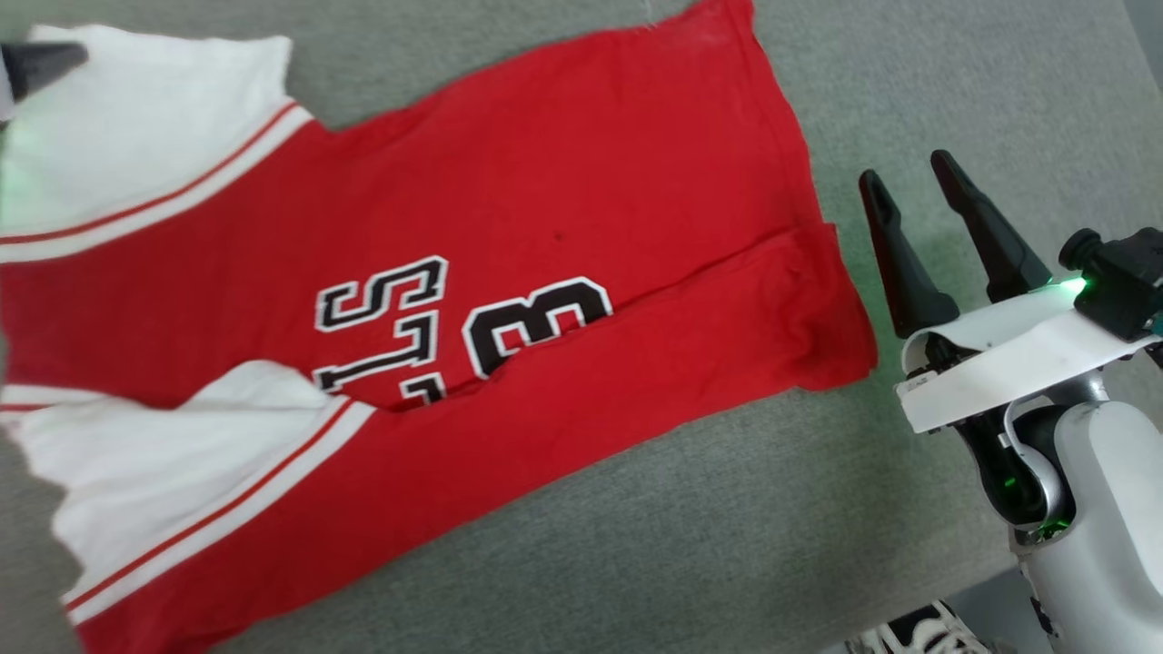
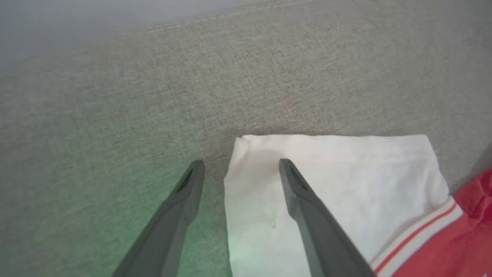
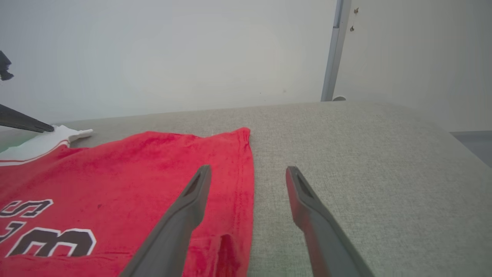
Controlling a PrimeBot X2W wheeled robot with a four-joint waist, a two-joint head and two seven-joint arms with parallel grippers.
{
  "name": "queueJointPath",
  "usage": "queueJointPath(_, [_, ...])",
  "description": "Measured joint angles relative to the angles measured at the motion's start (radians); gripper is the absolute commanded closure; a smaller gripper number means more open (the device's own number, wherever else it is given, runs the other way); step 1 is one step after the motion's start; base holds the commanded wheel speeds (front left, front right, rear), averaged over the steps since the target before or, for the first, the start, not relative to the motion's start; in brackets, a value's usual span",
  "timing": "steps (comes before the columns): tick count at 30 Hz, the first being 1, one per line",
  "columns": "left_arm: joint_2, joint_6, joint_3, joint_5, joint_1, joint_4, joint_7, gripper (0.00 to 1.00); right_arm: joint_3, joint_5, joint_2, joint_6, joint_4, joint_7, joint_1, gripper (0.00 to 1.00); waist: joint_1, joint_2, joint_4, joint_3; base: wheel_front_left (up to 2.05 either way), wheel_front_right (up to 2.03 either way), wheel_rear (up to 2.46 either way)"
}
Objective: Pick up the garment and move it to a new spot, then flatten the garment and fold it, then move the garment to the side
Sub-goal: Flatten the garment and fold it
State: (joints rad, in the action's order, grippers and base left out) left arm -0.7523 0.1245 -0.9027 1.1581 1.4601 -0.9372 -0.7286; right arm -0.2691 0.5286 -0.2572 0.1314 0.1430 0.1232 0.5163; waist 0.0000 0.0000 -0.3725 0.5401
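Observation:
The garment point(image 1: 545, 227) is a bright red jersey with black-and-white lettering, spread over the grey cushioned surface point(image 1: 909, 82). Its near long edge is folded over itself, and two white sleeves lie at the left. My right gripper point(image 1: 907, 170) stands open just right of the garment's hem, holding nothing. In the right wrist view the right gripper point(image 3: 249, 169) straddles the hem of the garment point(image 3: 115, 181). My left gripper point(image 2: 241, 164) is open at the corner of the white sleeve point(image 2: 346, 181), one finger above the cloth and one above the bare surface. A left fingertip point(image 1: 41, 62) shows by the far sleeve.
Bare grey surface point(image 3: 365, 161) stretches right of the garment to its edge. A pale wall and a door frame point(image 3: 331, 57) stand behind it. A black-and-white shoe point(image 1: 927, 631) shows on the floor by my right arm.

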Motion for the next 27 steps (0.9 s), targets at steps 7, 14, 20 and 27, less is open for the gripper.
queueJointPath(7, [0.000, 0.003, -0.014, 0.027, 0.021, -0.011, -0.072, 0.83, -0.001, 0.008, -0.017, 0.000, 0.006, -0.001, 0.001, 0.00, 0.0000, 0.0000, -0.024, 0.034, 0.00, 0.00, 0.00])
queueJointPath(14, [0.032, 0.003, -0.026, 0.057, 0.015, 0.047, -0.054, 1.00, -0.042, 0.032, -0.050, 0.000, 0.007, -0.153, 0.156, 0.00, 0.0000, 0.0000, 0.016, 0.036, 0.00, 0.00, 0.00])
queueJointPath(20, [0.067, 0.003, -0.048, 0.066, 0.033, 0.084, -0.044, 1.00, -0.144, 0.072, -0.087, 0.000, 0.151, -0.455, 0.438, 0.00, 0.0000, 0.0000, 0.060, 0.050, 0.00, 0.00, 0.00])
queueJointPath(27, [0.115, 0.003, -0.069, 0.084, 0.071, 0.120, -0.023, 1.00, -0.203, 0.147, -0.126, 0.000, 0.374, -0.742, 0.673, 0.00, 0.0000, 0.0000, 0.116, 0.083, 0.00, 0.00, 0.00])
